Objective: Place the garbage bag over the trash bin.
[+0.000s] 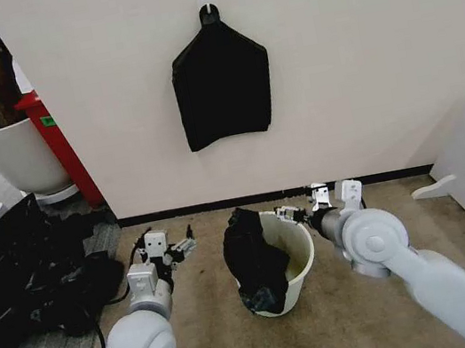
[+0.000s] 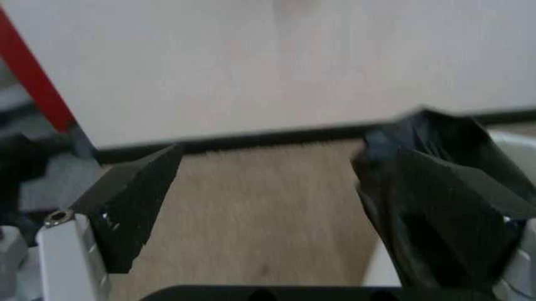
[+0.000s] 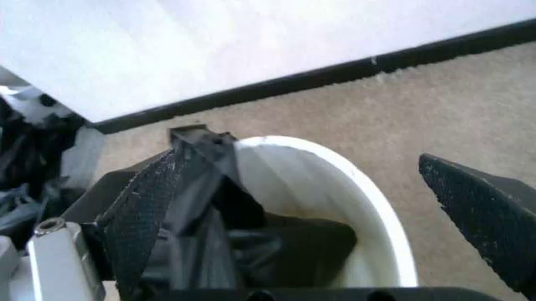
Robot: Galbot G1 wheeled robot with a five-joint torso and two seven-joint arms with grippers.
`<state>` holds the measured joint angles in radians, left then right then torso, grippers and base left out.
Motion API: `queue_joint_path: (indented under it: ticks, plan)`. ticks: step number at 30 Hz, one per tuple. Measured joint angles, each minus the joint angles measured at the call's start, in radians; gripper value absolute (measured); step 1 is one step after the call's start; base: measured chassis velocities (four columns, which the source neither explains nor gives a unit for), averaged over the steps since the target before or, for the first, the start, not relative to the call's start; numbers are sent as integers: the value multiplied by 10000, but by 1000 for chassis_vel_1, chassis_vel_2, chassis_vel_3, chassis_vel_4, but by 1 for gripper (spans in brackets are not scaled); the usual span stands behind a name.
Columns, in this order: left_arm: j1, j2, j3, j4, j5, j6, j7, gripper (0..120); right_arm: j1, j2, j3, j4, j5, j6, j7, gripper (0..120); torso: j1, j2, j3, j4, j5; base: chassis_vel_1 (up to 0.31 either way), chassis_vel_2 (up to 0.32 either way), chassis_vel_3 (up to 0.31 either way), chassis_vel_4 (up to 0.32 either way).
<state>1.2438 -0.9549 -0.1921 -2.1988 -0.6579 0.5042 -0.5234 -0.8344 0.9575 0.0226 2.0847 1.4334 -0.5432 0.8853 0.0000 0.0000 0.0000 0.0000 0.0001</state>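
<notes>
Bag (image 1: 255,260) hangs over bin (image 1: 299,252) rim on the side toward left gripper (image 1: 172,249), partly inside. Left gripper just beside bin, fingers spread, empty. Right gripper (image 1: 298,213) over far rim, fingers spread, empty.

The left end effector (image 1: 175,243) stands with its fingers spread on nothing; bare carpet (image 1: 209,322) lies between it and the trash bin (image 1: 300,263) on its right. The garbage bag (image 1: 255,260) hangs over the bin's near-left rim, blocking that side. On its left the big black plastic heap (image 1: 25,274) crowds the floor. The right end effector (image 1: 298,212), fingers apart, sits above the bin's far rim, with the open white interior below it. The wall (image 1: 358,71) closes off the space just ahead of both.
</notes>
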Motion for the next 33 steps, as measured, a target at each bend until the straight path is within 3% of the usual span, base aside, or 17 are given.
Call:
queue_joint_path:
  ticks: [4,7,17,24,33]
  plan:
    - [-578,223,624,211,-1076,715,-129,100,15,107,-35,-54,3,-56,-102,100,0,0,0,1,-1,0,0,0,0]
    - [-823,163,952,438,-1357,812,-243,100,-26,149,-41,-97,-2,-99,-75,100,0,0,1,-1,1,0,0,0,0]
    - [-2496,-1097,2392,2018,-1860,998,-1055,100,-339,120,192,-98,-38,-51,108,100,0,0,1,-3,1,0,0,0,0]
    - [-2995,-1817,2659,3042,-2091,1425,-1552,100,-247,149,261,-126,-101,-18,401,100,0,-1,1,1,0,0,0,0,0]
    - [-3265,-2124,2880,3527,-2649,1678,-1717,100,-391,136,273,0,-89,67,528,100,0,0,1,0,0,0,0,0,0]
